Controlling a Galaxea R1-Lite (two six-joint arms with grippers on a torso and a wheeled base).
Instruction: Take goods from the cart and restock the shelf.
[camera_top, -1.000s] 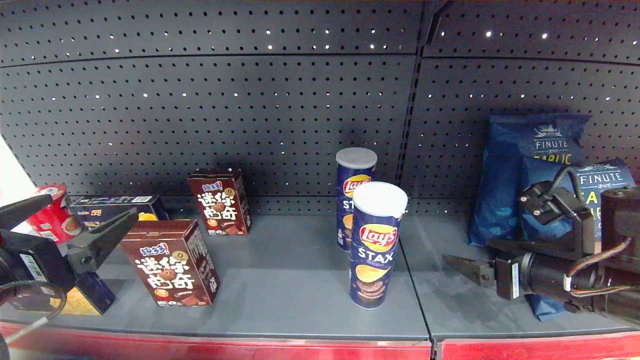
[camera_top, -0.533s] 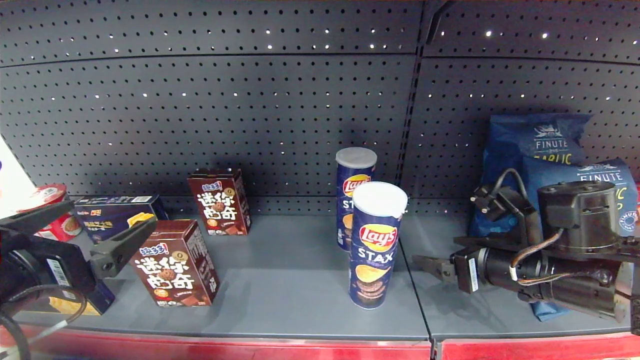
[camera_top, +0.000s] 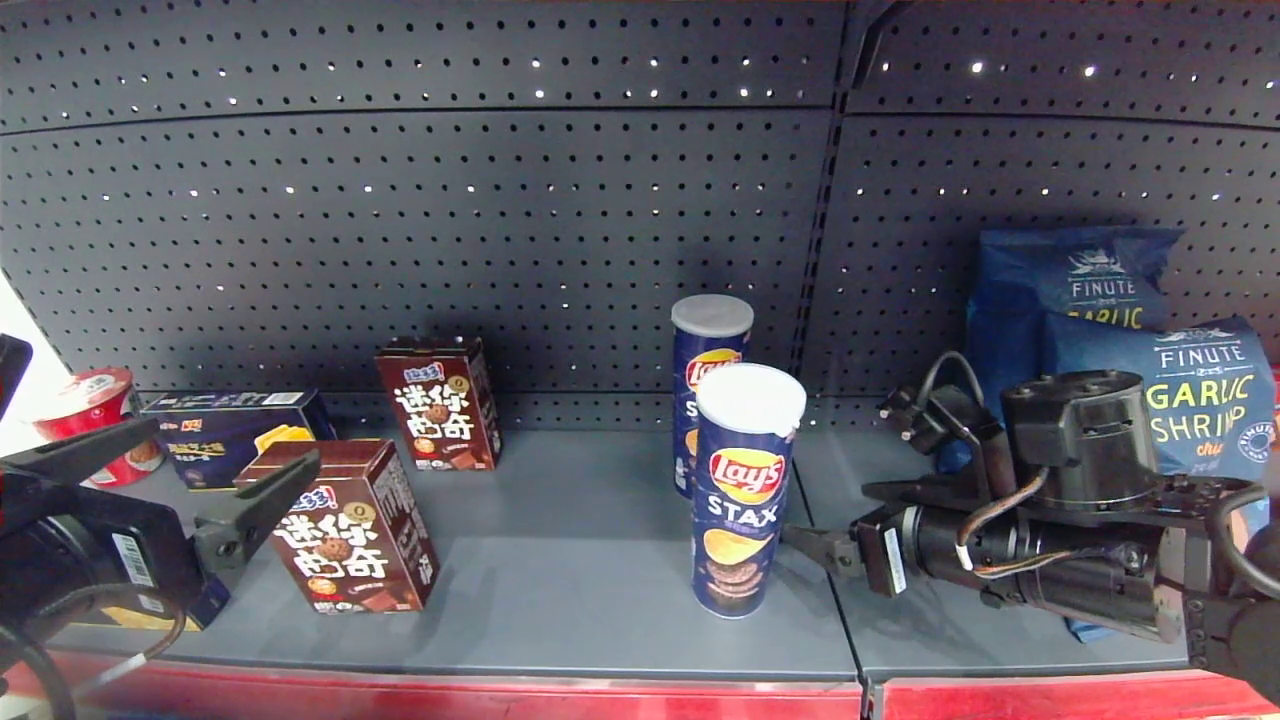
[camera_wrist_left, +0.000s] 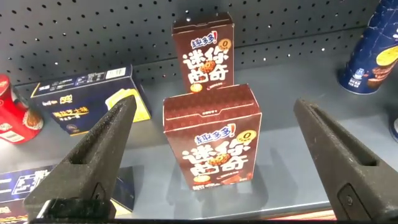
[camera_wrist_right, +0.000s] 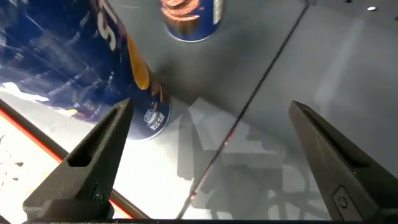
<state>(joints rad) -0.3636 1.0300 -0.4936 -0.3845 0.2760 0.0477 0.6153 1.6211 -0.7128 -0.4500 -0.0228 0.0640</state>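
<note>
- The right end effector (camera_top: 812, 546) is low over the shelf (camera_top: 560, 590), near its front edge. It lies level and points at the front can (camera_top: 745, 490) from the right, its tip just beside the can's lower part. Whether they touch cannot be told.
- In the right wrist view, its fingers (camera_wrist_right: 93, 162) are spread wide and hold nothing. One finger is close to the front can (camera_wrist_right: 62, 68).
- The front can stands near the shelf's front edge, around its middle. The back can (camera_top: 708, 350) stands right behind it.
- The left end effector (camera_top: 232, 442) hovers at the shelf's left front corner, spread wide and empty, facing the front box (camera_wrist_left: 214, 140).
- The back box (camera_top: 440, 405) stands behind the front box (camera_top: 350, 530), nearer the back wall.
- A blue box (camera_top: 235, 435) and a red cup (camera_top: 100, 405) are at the left end.
- Two blue bags (camera_top: 1070, 290) lean at the right end.
</note>
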